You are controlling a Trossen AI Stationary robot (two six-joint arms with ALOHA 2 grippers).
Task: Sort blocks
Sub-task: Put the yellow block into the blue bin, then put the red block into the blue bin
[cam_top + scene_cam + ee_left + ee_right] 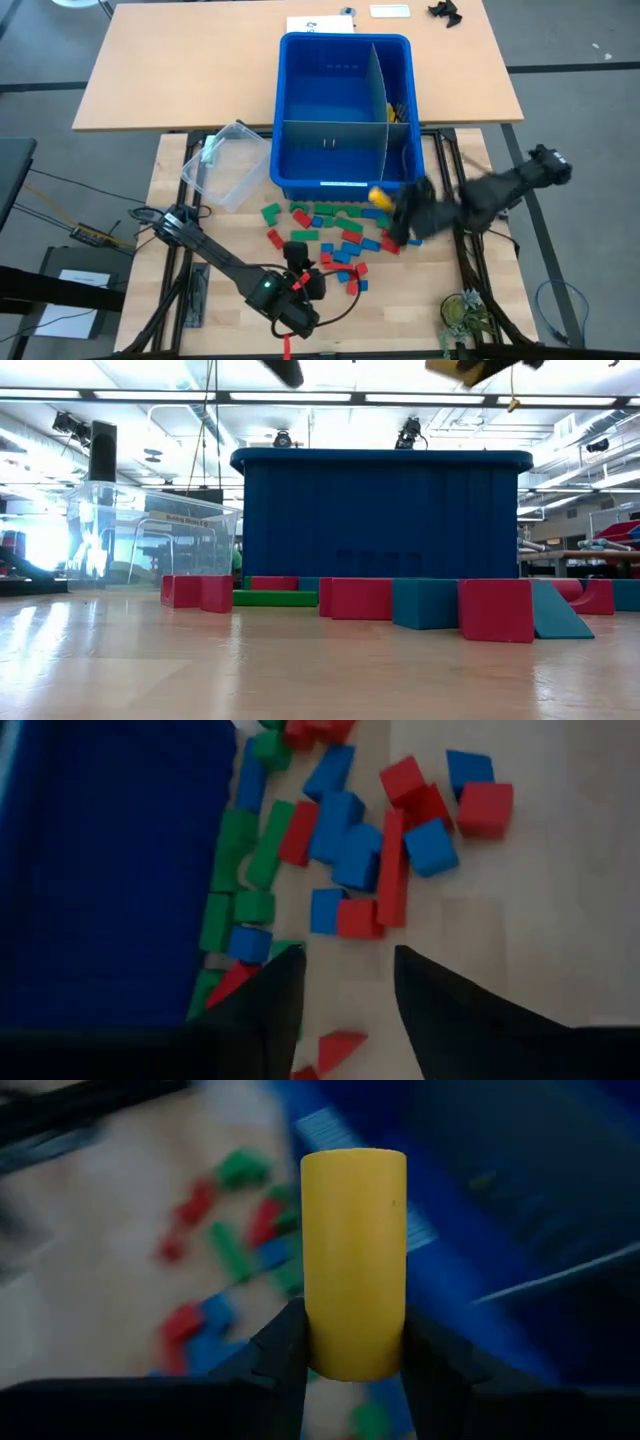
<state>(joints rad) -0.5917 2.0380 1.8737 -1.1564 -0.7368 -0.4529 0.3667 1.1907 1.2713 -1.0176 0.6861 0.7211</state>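
1. Two grippers are at work: the right gripper [352,1342] clamps a yellow cylinder block [354,1260] upright between its two fingers, and in the high view that yellow block [381,195] sits just outside the near wall of the blue bin [345,45], near its right corner.
2. Behind the right jaws stands the bin's near wall; a grey divider [372,90] splits the bin into compartments, and something yellow shows in the far right one.
3. The left gripper [347,982] hovers above bare wood with its fingers parted and nothing between them; the gap looks moderate.
4. Ahead of the left jaws lie the loose blocks [345,850]: red, blue and green pieces in a band along the bin's near wall. Green ones lie nearest the wall, red and blue farther out. An exact count cannot be made; there are roughly two dozen, and the only loose yellow one is the held cylinder.
5. One clear tub [228,163] sits to the bin's left, apart from the blocks.
6. Open wood lies on the near side of the pile, around the left gripper [300,285].
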